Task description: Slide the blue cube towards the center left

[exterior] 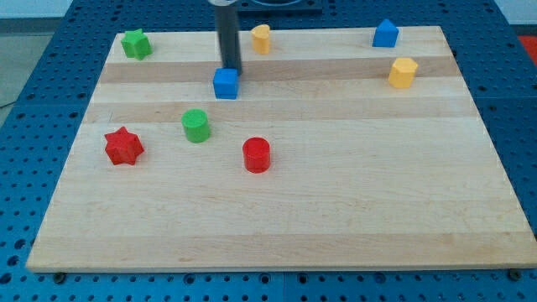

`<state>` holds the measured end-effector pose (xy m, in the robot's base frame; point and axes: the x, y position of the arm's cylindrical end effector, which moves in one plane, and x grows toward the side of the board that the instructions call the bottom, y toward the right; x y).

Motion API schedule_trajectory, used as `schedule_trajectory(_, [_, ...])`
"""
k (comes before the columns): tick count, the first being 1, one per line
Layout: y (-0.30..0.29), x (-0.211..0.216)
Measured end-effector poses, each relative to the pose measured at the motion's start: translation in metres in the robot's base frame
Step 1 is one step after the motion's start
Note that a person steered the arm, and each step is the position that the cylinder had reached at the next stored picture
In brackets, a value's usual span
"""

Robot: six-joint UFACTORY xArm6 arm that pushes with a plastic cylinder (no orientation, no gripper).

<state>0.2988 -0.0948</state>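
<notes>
The blue cube (pixel 225 84) sits on the wooden board (pixel 336 210) in the upper middle-left. My tip (pixel 231 68) is the lower end of the dark rod that comes down from the view's top. It stands right at the cube's upper right edge, touching or nearly touching it.
A green star (pixel 135 44) lies at top left, a yellow block (pixel 261 38) top centre, a blue house-shaped block (pixel 385 33) top right, a yellow hexagonal block (pixel 403 73) below it. A green cylinder (pixel 195 126), a red star (pixel 123 146) and a red cylinder (pixel 256 155) lie lower left.
</notes>
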Motion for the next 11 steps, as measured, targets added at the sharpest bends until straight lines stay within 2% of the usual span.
schedule_trajectory(1, [0.021, -0.001])
schedule_trajectory(2, [0.083, -0.005])
schedule_trajectory(3, [0.086, 0.004])
schedule_trajectory(5, [-0.035, 0.016])
schedule_trajectory(6, [-0.07, 0.025])
schedule_trajectory(8, [0.022, 0.03])
schedule_trajectory(9, [0.013, 0.046])
schedule_trajectory(11, [-0.098, 0.048])
